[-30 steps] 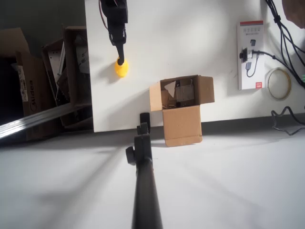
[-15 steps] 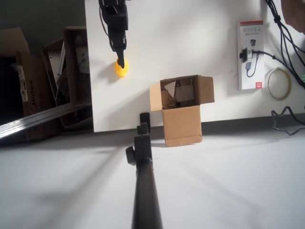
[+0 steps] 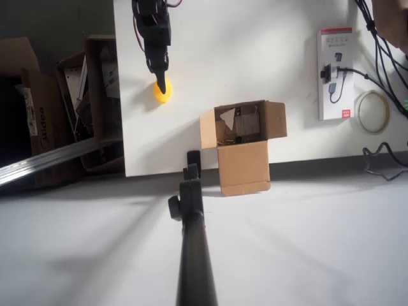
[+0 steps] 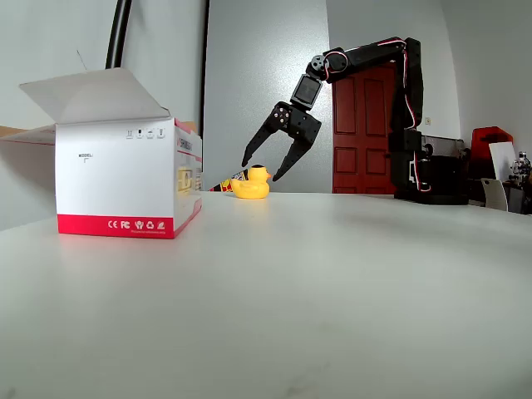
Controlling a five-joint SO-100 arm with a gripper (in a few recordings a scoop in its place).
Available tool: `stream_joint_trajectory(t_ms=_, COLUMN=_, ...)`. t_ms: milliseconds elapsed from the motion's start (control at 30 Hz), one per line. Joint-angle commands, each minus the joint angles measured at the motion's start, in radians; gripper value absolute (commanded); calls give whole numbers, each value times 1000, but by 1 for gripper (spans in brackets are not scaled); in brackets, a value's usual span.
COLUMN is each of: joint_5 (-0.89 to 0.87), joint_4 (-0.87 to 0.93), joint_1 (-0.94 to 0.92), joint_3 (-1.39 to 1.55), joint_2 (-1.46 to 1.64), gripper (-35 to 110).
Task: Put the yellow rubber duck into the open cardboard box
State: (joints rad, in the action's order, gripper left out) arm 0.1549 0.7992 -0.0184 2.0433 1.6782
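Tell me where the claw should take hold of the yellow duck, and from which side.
Grip the rounded body of the yellow duck from above. It sits upright on the table, and the open claw hangs over it, one finger on each side. Closing low around the body looks safer than pinching the small head.

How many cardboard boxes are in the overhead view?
3, possibly more hidden. The open cardboard box sits at the white table's near edge; two darker cartons stand off the table's left side, partly in shadow.
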Motion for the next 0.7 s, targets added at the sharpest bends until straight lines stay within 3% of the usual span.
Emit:
stream_joint_trajectory(t_ms=0, joint_5=-8, joint_4=-15, joint_1=-12, joint_3=-46, joint_2=-8, gripper=25)
stream_joint_trajectory(t_ms=667, joint_5=-9, joint_4=-29, joint_1=-12, joint_3=-52, joint_2=-26, gripper=12)
